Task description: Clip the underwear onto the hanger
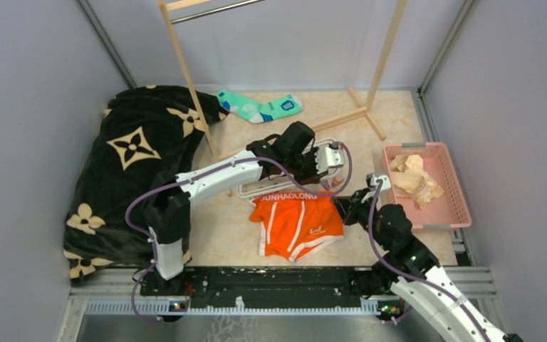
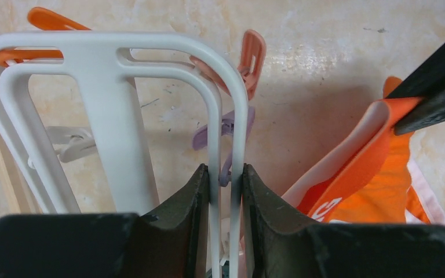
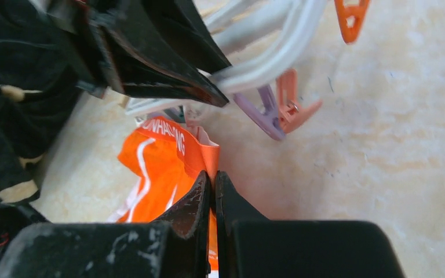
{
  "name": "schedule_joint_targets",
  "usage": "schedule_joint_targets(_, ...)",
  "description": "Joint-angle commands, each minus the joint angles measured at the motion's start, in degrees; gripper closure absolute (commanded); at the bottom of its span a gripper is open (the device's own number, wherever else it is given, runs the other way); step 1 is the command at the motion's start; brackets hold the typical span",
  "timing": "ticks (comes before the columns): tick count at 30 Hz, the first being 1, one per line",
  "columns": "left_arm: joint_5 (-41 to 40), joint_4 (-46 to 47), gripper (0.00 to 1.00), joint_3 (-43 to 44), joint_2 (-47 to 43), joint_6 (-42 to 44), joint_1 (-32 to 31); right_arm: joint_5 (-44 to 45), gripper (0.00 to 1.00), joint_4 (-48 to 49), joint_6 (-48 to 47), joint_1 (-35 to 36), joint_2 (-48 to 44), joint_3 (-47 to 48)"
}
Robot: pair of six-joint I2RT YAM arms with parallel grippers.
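The orange underwear (image 1: 300, 224) hangs over the table in the middle, its waistband with white lettering at the far side. The white hanger (image 1: 274, 187) is held up just behind it. My left gripper (image 1: 331, 158) is shut on the hanger's frame (image 2: 232, 116); both white bars sit between the fingers in the left wrist view. Purple (image 2: 223, 130) and orange (image 2: 249, 58) clips hang off the frame. My right gripper (image 1: 347, 204) is shut on the right end of the underwear's waistband (image 3: 179, 142) and holds it up below the clips (image 3: 275, 107).
A dark blanket (image 1: 132, 164) with tan flowers covers the left. A tall wooden rack (image 1: 185, 64) stands behind. A teal sock (image 1: 260, 107) lies by the rack's foot. A pink basket (image 1: 445, 206) with beige cloth (image 1: 413, 178) sits at right.
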Motion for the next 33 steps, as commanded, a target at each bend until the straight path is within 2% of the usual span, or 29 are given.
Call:
schedule_joint_targets(1,-0.7,-2.83,0.83,3.96,-5.04,2.98,-0.27,-8.35,1.0,4.36,-7.92,0.42,-0.58,6.14)
schedule_joint_targets(4,-1.35,-5.28,0.86,6.2,-6.16,3.65,-0.31,-12.42,1.0,3.54,-10.85,0.39,0.4,8.66)
schedule_joint_targets(5,-1.79,-5.58,0.94,6.52,-6.75,3.78,-0.35,-13.27,1.0,3.28,-11.39,0.44,0.66,9.54)
schedule_joint_targets(6,-2.71,-5.86,0.96,6.74,-7.47,3.99,-0.34,-14.1,1.0,3.16,-11.87,0.42,0.75,10.22)
schedule_joint_targets(14,-7.37,-8.49,0.96,6.66,-14.25,7.6,-1.66,-23.35,1.0,2.59,-14.95,0.42,2.92,14.56)
schedule_joint_targets(19,-7.0,-10.12,0.96,3.67,-18.24,10.11,-2.81,-22.11,1.0,0.77,-15.17,0.42,6.27,16.91)
schedule_joint_targets(24,-9.67,-8.11,1.0,-1.53,-19.9,10.61,-3.66,-21.0,1.0,-2.54,-16.11,0.41,8.35,19.3)
schedule_joint_targets(33,-6.57,-7.18,1.0,0.6,-13.39,9.9,-3.68,-20.96,1.0,-4.12,-15.64,0.42,7.32,19.03)
